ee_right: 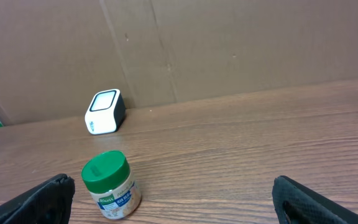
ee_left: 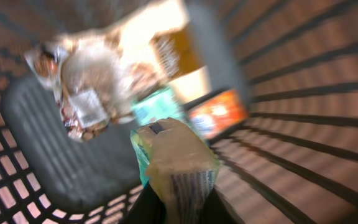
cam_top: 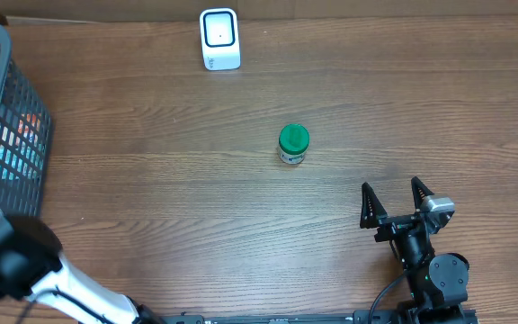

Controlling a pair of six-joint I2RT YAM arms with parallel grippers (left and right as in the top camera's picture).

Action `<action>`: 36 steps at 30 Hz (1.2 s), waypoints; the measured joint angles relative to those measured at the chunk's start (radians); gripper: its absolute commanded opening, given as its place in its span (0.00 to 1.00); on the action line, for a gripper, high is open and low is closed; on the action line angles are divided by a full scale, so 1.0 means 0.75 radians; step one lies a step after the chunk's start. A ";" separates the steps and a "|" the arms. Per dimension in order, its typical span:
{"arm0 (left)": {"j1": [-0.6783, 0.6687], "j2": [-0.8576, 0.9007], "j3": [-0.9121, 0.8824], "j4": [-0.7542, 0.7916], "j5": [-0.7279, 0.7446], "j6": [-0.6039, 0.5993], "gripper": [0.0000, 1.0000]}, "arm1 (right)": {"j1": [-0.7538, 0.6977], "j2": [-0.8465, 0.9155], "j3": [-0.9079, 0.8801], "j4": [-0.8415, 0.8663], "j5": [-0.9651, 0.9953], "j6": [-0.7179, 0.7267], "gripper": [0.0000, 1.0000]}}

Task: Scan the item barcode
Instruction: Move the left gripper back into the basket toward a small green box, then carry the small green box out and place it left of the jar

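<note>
Lifting up out of the dark grey plastic mesh basket [cam_top: 12, 108] at the desk's left edge, the left hand [ee_left: 178, 202] was pinched tight on a pale, crinkly plastic packet with a green-tinted edge [ee_left: 174, 152], gripping it at its lower end. The wrist view was blurred, but a barcode could be made out on the packet. Behind it in the basket lay a clear bag of brownish snacks [ee_left: 82, 93], a teal packet [ee_left: 159, 104], an orange packet [ee_left: 219, 113] and a yellow-and-brown box [ee_left: 169, 53]. The right hand [cam_top: 389, 185] was at the near right part of the brown wooden desk [cam_top: 151, 180], its two black fingers spread wide with nothing between them. Ahead of it a small jar with a green screw lid and a white label [cam_top: 293, 144] stood upright near the middle of the desk. The white box-shaped barcode scanner with a dark window [cam_top: 219, 39] stood at the far edge, well apart from the jar and from the basket.
</note>
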 measured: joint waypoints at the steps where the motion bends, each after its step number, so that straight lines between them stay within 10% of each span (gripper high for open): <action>1: -0.011 -0.064 0.015 0.001 0.019 0.001 0.04 | 0.000 0.000 0.000 0.000 0.001 0.000 1.00; 11: -0.387 -0.389 0.056 -0.137 0.135 0.089 0.05 | 0.000 0.000 0.000 -0.001 0.001 0.000 1.00; 24: -1.140 -0.197 -0.340 -0.089 -0.010 0.137 0.04 | 0.000 0.000 0.000 -0.001 0.001 0.001 1.00; 36: -1.435 0.075 -0.673 0.110 -0.025 0.078 0.04 | 0.000 0.000 0.000 0.000 0.000 0.001 1.00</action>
